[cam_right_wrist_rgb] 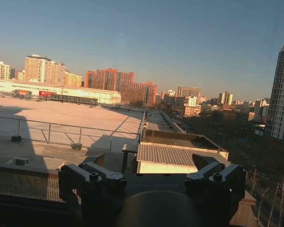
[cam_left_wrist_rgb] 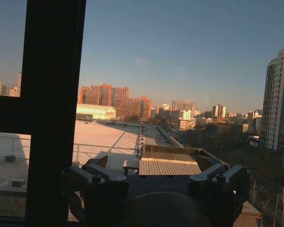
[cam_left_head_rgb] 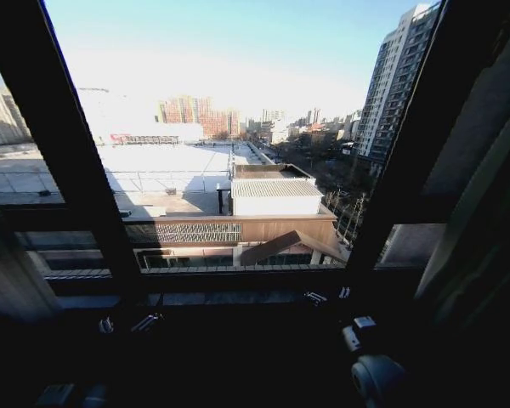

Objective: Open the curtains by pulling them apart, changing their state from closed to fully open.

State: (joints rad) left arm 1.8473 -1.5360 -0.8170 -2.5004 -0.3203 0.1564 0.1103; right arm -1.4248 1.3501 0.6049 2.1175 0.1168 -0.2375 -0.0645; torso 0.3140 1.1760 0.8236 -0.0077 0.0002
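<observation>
The sheer off-white pleated curtains [cam_left_head_rgb: 472,221] appear drawn aside, one bunched in shadow at the window's right edge, leaving the glass clear. The likely risk is a claw striking the dark window frame bar [cam_left_wrist_rgb: 54,109] or the pane. The left claw [cam_left_wrist_rgb: 156,177] and right claw [cam_right_wrist_rgb: 154,176] point outward at the window, jaws apart, holding nothing.

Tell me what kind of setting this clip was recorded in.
Probably an upper-floor room in a city building, right at a large window: dark window frame bars cross the view, a flat rooftop lies below, and a high-rise tower stands beyond.
</observation>
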